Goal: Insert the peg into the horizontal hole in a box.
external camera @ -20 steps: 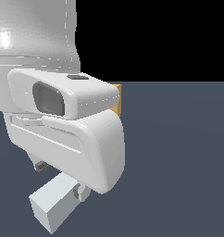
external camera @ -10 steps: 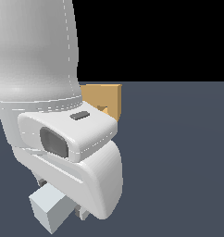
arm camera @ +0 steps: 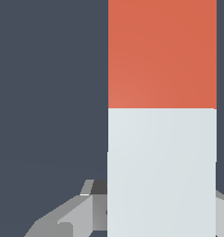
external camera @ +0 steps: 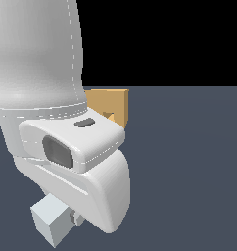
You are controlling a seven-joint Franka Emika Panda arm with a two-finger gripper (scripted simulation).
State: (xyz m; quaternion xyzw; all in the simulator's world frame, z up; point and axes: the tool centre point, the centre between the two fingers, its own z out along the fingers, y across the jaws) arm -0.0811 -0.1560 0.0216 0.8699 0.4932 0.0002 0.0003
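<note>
At the exterior view's left we see the pale end of the peg [external camera: 52,223] poking out low, from under the robot's bulky white arm [external camera: 57,122]. A fingertip of the pincer [external camera: 75,217] shows just beside that end. The arm hides the rest of the pincer there.

In the wrist view the peg [arm camera: 162,139] runs straight away from the camera — white part nearest, red end farthest. The pincer [arm camera: 146,210] sits across the white part, grey fingers [arm camera: 67,217] showing on either side. We judge it closed on the peg, still resting on the dark surface [external camera: 189,171].

Moving rightward in the exterior view, the box [external camera: 110,105] stands beyond the arm, with part of the hole [external camera: 108,116] showing at the arm's edge.

The coming move turns on one relation — the peg's long axis against the hole. We cannot tell from here whether they line up.
</note>
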